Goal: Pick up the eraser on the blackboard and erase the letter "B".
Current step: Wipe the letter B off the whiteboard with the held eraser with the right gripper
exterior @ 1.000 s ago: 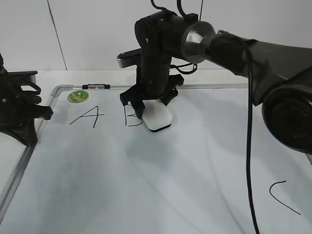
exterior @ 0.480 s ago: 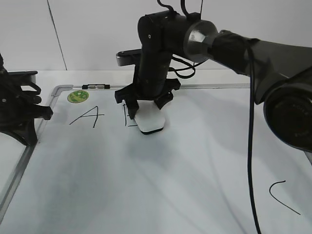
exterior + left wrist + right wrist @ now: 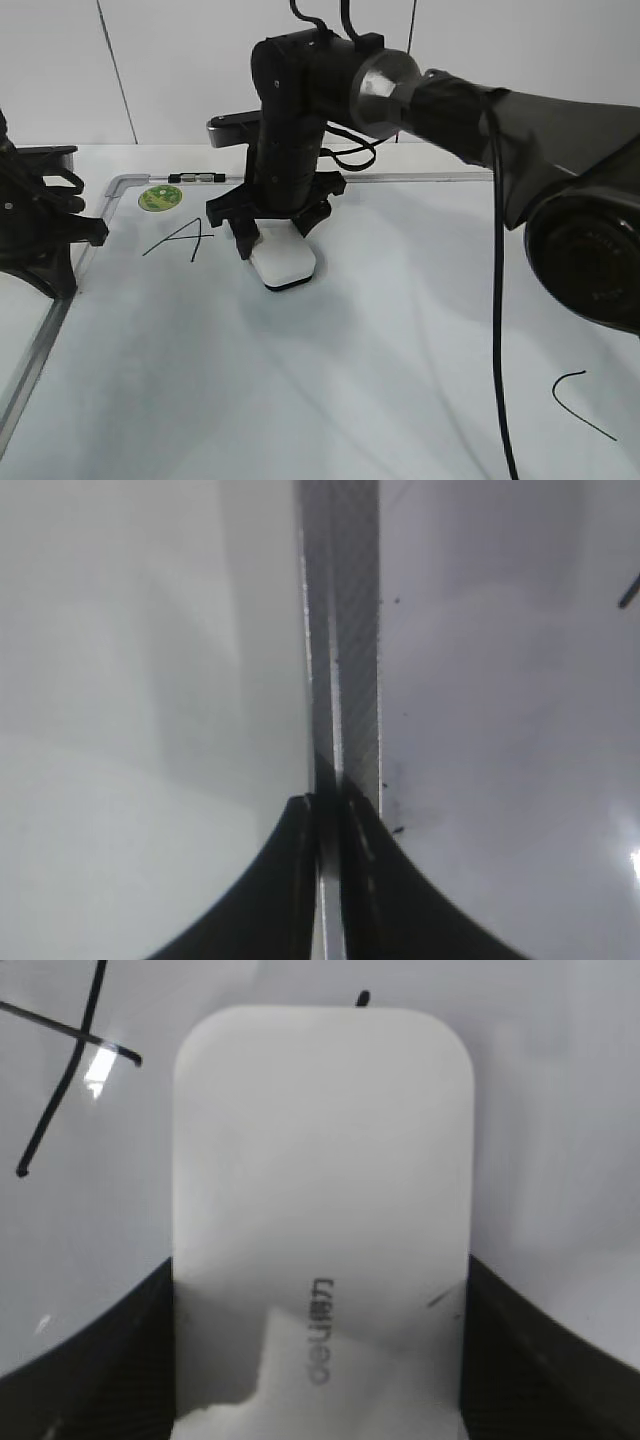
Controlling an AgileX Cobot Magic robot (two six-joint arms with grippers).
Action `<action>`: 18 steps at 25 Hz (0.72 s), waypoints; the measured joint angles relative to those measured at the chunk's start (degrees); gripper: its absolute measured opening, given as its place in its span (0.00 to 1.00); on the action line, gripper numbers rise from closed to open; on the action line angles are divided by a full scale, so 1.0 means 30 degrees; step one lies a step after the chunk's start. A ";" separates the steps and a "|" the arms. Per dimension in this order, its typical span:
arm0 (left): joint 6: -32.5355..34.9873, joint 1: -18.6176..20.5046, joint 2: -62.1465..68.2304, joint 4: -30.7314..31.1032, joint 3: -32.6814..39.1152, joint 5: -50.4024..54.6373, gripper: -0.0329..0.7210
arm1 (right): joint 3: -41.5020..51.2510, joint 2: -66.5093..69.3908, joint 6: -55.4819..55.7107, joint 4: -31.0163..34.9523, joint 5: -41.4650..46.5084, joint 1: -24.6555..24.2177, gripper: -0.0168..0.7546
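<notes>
Your right gripper [image 3: 272, 228] grasps the eraser [image 3: 283, 262]: the fingers [image 3: 85, 1380] press against both long sides of the white block, as the right wrist view confirms. The eraser lies flat on the whiteboard [image 3: 380, 330], felt side down, just right of the letter "A" [image 3: 180, 238]. Its long axis runs away from the wrist camera, in line with the fingers.

No full letter "B" [image 3: 364, 998] is visible. In the exterior view the spot right of the "A" is covered by the eraser and the gripper. In the right wrist view, only a short black mark shows just past the far edge of the eraser. Treat it as a probable remnant of the "B"; the rest is either wiped or hidden under the block.

The relation that governs your next stroke: the remaining mark lies directly ahead of the eraser, along its long axis, touching or nearly touching the far edge. Judge the next move as a short push forward along that axis, with downward pressure held. Keep the stroke clear of the "A", which sits near the left side of the block.

Your left gripper [image 3: 330, 880] rests at the grey frame [image 3: 345, 630] on the board's left edge, well apart from the eraser. Its fingers meet above the frame rail, holding nothing. The right arm is the working arm. The curved stroke [image 3: 582, 405] at lower right lies well apart.
</notes>
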 joint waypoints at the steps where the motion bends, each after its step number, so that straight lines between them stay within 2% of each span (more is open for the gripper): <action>1: 0.0000 0.0000 0.0000 0.0000 0.0000 0.0000 0.08 | 0.0000 0.0038 0.0000 -0.0039 0.0000 0.0000 0.74; 12: 0.0000 0.0000 0.0000 0.0000 0.0000 0.0000 0.08 | -0.0551 0.0500 0.0009 -0.1490 0.0379 0.0134 0.74; 18: 0.0000 0.0000 0.0000 0.0000 0.0000 0.0000 0.08 | -0.1729 0.1048 0.0042 -0.1527 0.0567 -0.1129 0.74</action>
